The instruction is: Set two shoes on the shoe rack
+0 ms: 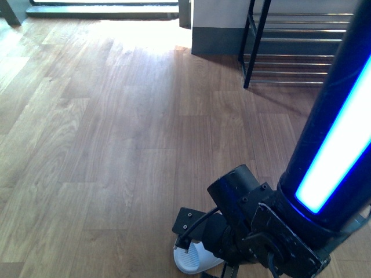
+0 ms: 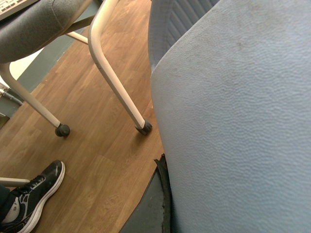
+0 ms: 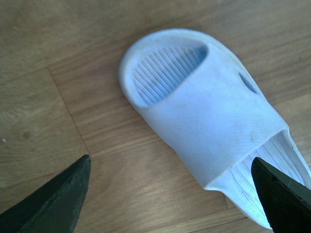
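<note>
One black sneaker (image 2: 34,194), worn on a person's foot, shows at the far left of the left wrist view, on the wooden floor (image 2: 97,160). Beside it stand two cream chair legs (image 2: 119,82) on dark casters, under a grey seat (image 2: 39,24). The rest of this view is filled by a pale blue pebbled surface (image 2: 233,126), ribbed at one end and very close to the camera. It looks like slipper material, but I cannot say surely. The fingers of the left gripper cannot be made out here, so I cannot tell if they are apart or together.

In the front view the left part is bare floor, with bright sunlight at its far edge. At the lower middle a white slipper (image 1: 194,260) lies on the floor, partly hidden under the black wrist of the right arm (image 1: 249,226), which carries a glowing blue strip. At the upper right stands the shoe rack (image 1: 301,52) with chrome rods, next to a wall (image 1: 214,23) and well apart from the slipper.

The right wrist view shows this slipper sole down, with a ribbed footbed and a small oval hole (image 3: 248,82) in its strap. The right gripper (image 3: 171,162) hangs over it with its black fingers (image 3: 53,204) wide apart, one above bare floor and the other at the slipper's heel end. Contact I cannot tell.
</note>
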You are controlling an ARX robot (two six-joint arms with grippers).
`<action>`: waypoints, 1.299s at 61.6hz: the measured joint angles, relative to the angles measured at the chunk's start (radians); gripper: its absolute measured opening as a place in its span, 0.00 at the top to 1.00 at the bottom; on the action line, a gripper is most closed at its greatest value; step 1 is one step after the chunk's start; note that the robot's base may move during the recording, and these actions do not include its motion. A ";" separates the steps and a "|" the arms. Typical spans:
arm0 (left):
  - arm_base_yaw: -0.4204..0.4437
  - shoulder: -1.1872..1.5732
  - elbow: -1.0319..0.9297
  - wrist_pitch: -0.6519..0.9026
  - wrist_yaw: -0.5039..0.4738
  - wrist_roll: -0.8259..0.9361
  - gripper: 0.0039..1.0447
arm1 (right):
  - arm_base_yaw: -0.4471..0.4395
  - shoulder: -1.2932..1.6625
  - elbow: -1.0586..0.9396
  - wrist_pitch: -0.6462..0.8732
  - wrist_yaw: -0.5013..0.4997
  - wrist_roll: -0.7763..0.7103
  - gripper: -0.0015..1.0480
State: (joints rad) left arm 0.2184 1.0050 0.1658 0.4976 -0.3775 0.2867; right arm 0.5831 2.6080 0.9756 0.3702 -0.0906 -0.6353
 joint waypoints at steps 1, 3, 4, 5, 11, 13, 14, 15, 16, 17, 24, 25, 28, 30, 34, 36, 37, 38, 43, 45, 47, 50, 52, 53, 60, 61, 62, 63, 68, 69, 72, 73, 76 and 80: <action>0.000 0.000 0.000 0.000 0.000 0.000 0.98 | -0.011 0.008 0.010 -0.010 0.007 -0.010 0.09; 0.000 0.000 0.000 0.000 0.000 0.000 0.98 | -0.032 0.021 0.033 -0.039 0.011 -0.014 0.09; 0.000 0.000 0.000 0.000 0.000 0.000 0.98 | -0.043 0.027 0.042 -0.049 0.011 -0.017 0.09; 0.000 0.000 0.000 0.000 0.000 0.000 0.98 | -0.052 0.032 0.050 -0.058 0.010 -0.021 0.09; 0.000 0.000 0.000 0.000 0.000 0.000 0.98 | -0.072 0.065 0.074 -0.082 0.014 -0.041 0.09; 0.000 0.000 0.000 0.000 0.000 0.000 0.98 | -0.072 0.076 0.080 -0.090 0.009 -0.042 0.09; 0.000 0.000 0.000 0.000 0.000 0.000 0.98 | -0.071 0.084 0.084 -0.093 0.002 -0.042 0.09; 0.000 0.000 0.000 0.000 0.000 0.000 0.98 | -0.069 0.089 0.086 -0.094 -0.002 -0.042 0.09; 0.000 0.000 0.000 0.000 0.000 0.000 0.98 | -0.066 0.099 0.089 -0.092 -0.006 -0.042 0.09; 0.000 0.000 0.000 0.000 0.000 0.000 0.98 | -0.062 0.106 0.091 -0.091 -0.008 -0.042 0.09; 0.000 0.000 0.000 0.000 0.000 0.000 0.98 | -0.037 0.145 0.123 -0.089 -0.039 -0.036 0.09; 0.000 0.000 0.000 0.000 0.000 0.000 0.98 | -0.033 0.149 0.129 -0.088 -0.042 -0.035 0.09; 0.000 0.000 0.000 0.000 0.000 0.000 0.98 | -0.024 0.159 0.142 -0.078 -0.047 -0.023 0.09; 0.000 0.000 0.000 0.000 0.000 0.000 0.98 | -0.020 0.165 0.150 -0.072 -0.052 -0.019 0.09; 0.000 0.000 0.000 0.000 0.000 0.000 0.98 | -0.013 0.174 0.158 -0.056 -0.050 -0.018 0.09; 0.000 0.000 0.000 0.000 0.000 0.000 0.98 | -0.009 0.176 0.161 -0.051 -0.049 -0.016 0.10; 0.000 0.000 0.000 0.000 0.000 0.000 0.98 | -0.006 0.179 0.163 -0.050 -0.047 -0.016 0.14; 0.000 0.000 0.000 0.000 0.000 0.000 0.98 | -0.005 0.180 0.164 -0.047 -0.045 -0.016 0.17; 0.000 0.000 0.000 0.000 0.000 0.000 0.98 | -0.002 0.190 0.172 -0.039 -0.037 -0.018 0.33; 0.000 0.000 0.000 0.000 0.000 0.000 0.98 | -0.002 0.195 0.175 -0.037 -0.028 -0.018 0.39; 0.000 0.000 0.000 0.000 0.000 0.000 0.98 | -0.002 0.201 0.177 -0.037 -0.026 -0.019 0.45; 0.000 0.000 0.000 0.000 0.000 0.000 0.98 | -0.002 0.210 0.177 -0.037 -0.024 -0.020 0.56; 0.000 0.000 0.000 0.000 0.000 0.000 0.98 | -0.002 0.212 0.177 -0.037 -0.024 -0.020 0.61; 0.000 0.000 0.000 0.000 0.000 0.000 0.98 | -0.002 0.212 0.177 -0.037 -0.024 -0.020 0.63; 0.000 0.000 0.000 0.000 0.000 0.000 0.98 | -0.001 0.213 0.177 -0.029 -0.016 -0.020 0.77; 0.000 0.000 0.000 0.000 0.000 0.000 0.98 | -0.001 0.213 0.177 -0.028 -0.016 -0.020 0.78; 0.000 0.000 0.000 0.000 0.000 0.000 0.98 | -0.001 0.213 0.177 -0.025 -0.016 -0.019 0.81; 0.000 0.000 0.000 0.000 0.000 0.000 0.98 | -0.001 0.213 0.177 -0.023 -0.016 -0.019 0.83; 0.000 0.000 0.000 0.000 0.000 0.000 0.98 | -0.002 0.213 0.177 -0.010 -0.013 -0.019 0.92; 0.000 0.000 0.000 0.000 0.000 0.000 0.98 | -0.002 0.213 0.177 -0.005 -0.013 -0.019 0.94; 0.000 0.000 0.000 0.000 0.000 0.000 0.98 | -0.002 0.212 0.175 0.009 -0.013 -0.019 0.98; 0.000 0.000 0.000 0.000 0.000 0.000 0.98 | -0.002 0.211 0.174 0.014 -0.013 -0.019 0.99; 0.000 0.000 0.000 0.000 0.000 0.000 0.98 | -0.003 0.193 0.165 0.032 -0.018 -0.006 0.98; 0.000 0.000 0.000 0.000 0.000 0.000 0.98 | -0.013 0.146 0.145 0.051 -0.016 0.010 0.98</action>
State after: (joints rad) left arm 0.2184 1.0050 0.1658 0.4980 -0.3775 0.2867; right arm 0.5705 2.7537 1.1202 0.4210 -0.1070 -0.6250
